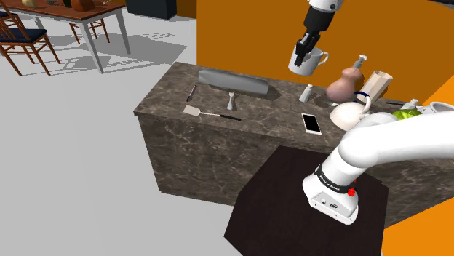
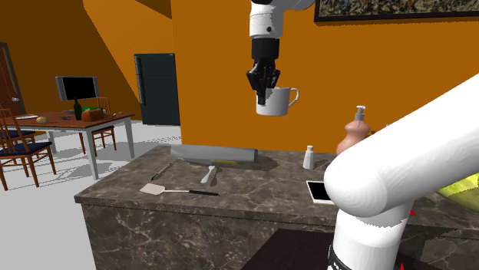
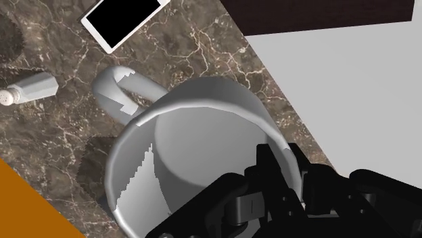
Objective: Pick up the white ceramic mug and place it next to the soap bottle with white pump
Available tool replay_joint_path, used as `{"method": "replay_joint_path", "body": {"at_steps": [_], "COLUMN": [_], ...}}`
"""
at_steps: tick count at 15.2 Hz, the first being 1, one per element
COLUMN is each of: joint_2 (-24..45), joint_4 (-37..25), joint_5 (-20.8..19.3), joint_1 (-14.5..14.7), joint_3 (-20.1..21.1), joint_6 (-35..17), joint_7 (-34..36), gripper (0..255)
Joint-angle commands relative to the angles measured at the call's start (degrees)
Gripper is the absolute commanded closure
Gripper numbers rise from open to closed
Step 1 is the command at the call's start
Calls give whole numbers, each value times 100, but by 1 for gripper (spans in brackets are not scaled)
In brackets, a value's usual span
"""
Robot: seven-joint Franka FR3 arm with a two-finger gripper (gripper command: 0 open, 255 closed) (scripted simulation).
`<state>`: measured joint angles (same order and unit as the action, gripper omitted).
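A white mug (image 1: 313,62) hangs in the air above the back part of the dark marble counter (image 1: 247,134), handle pointing to the shoulder view's right. My black gripper (image 1: 300,61) is shut on the mug's rim, one finger inside and one outside the wall. In the second exterior view the mug (image 2: 278,101) hangs under the gripper (image 2: 263,93) in front of the orange wall. The wrist view looks down into the mug (image 3: 196,135), clasped by the gripper (image 3: 284,172). The soap bottle (image 1: 345,85), round, pinkish-brown, with a white pump, stands on the counter lower right of the mug; soap bottle (image 2: 354,135).
A small white shaker (image 1: 306,92) stands between mug and bottle, under the mug's handle side. A phone (image 1: 312,123) lies near the front edge, a spatula (image 1: 207,114) and a long grey object (image 1: 234,81) further left. A white rounded vessel (image 1: 349,114) and a beige bag (image 1: 377,84) crowd the bottle.
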<state>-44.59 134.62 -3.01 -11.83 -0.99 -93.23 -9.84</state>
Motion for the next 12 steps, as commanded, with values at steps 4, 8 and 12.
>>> {"method": "replay_joint_path", "body": {"at_steps": [4,8,12], "joint_2": [126,236,247], "joint_4": [-472,-859,-954], "joint_5": [8,12,-139], "joint_1": [2,2,-72], "joint_3": [10,14,-233], "joint_6": [346,623,692], "joint_7": [-10,-22,-302], "gripper": [255,255,255]}}
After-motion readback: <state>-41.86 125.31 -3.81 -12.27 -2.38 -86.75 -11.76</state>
